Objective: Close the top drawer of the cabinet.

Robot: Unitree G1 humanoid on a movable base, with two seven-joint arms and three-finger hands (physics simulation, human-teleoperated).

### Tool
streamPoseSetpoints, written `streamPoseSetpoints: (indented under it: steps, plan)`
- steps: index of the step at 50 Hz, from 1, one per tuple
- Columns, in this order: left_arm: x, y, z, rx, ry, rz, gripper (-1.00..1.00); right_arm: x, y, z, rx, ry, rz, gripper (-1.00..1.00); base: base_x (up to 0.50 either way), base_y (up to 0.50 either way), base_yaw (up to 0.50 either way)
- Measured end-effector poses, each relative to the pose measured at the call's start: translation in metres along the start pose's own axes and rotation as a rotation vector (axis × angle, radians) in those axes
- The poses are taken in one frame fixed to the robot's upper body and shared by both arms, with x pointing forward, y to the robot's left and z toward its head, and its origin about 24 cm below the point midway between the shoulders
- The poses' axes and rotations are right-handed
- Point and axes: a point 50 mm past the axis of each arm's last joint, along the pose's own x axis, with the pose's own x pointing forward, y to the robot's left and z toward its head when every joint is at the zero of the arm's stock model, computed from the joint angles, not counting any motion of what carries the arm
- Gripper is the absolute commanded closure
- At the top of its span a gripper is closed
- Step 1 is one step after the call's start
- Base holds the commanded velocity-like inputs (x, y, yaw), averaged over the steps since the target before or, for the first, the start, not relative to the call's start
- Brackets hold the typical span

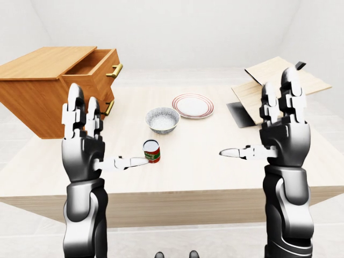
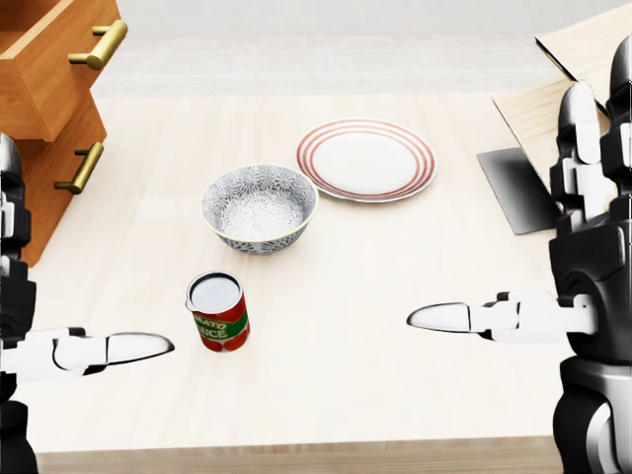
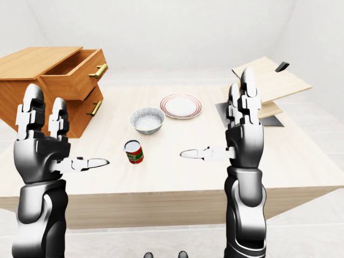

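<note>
At upper left the cabinet (image 3: 37, 86) shows its top drawer (image 3: 75, 75) pulled out — both hands' fingers (image 1: 75, 113) spread, empty.

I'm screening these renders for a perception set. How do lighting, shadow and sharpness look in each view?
Head view: even, soft light, sharp throughout, with only faint shadow under the bowl and can. Left-eye view: crisp, no blur, and mild sheen on the left hand. Right-eye view: equally sharp, no glare, while the open top drawer shades its own interior.
</note>
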Motion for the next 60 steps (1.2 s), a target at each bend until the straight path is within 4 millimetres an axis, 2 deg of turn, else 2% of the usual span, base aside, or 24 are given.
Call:
streamPoseSetpoints:
  steps: [10, 17, 35, 48, 60]
  plan:
    - [0.003, 0.003, 0.021, -0.002, -0.096, 0.009, -1.00, 0.006, -0.003, 0.018, -0.015, -0.089, -0.007, -1.00, 0.00, 0.00, 0.00]
    - [0.004, 0.004, 0.028, -0.003, -0.132, 0.015, -1.00, 0.008, -0.004, 0.024, -0.019, -0.121, -0.010, -1.00, 0.00, 0.00, 0.00]
    - [0.003, 0.006, 0.040, 0.002, -0.181, 0.014, -1.00, 0.008, -0.001, 0.024, -0.034, -0.120, -0.002, -1.00, 0.00, 0.00, 0.00]
    - [0.002, 0.006, 0.043, 0.000, -0.192, 0.009, -1.00, 0.004, 0.002, 0.023, -0.022, -0.109, 0.026, -1.00, 0.48, 0.03, 0.00]
    - [0.002, 0.007, 0.042, 0.003, -0.190, 0.011, -1.00, 0.004, 0.004, 0.023, -0.020, -0.106, 0.033, -1.00, 0.32, 0.46, 0.00]
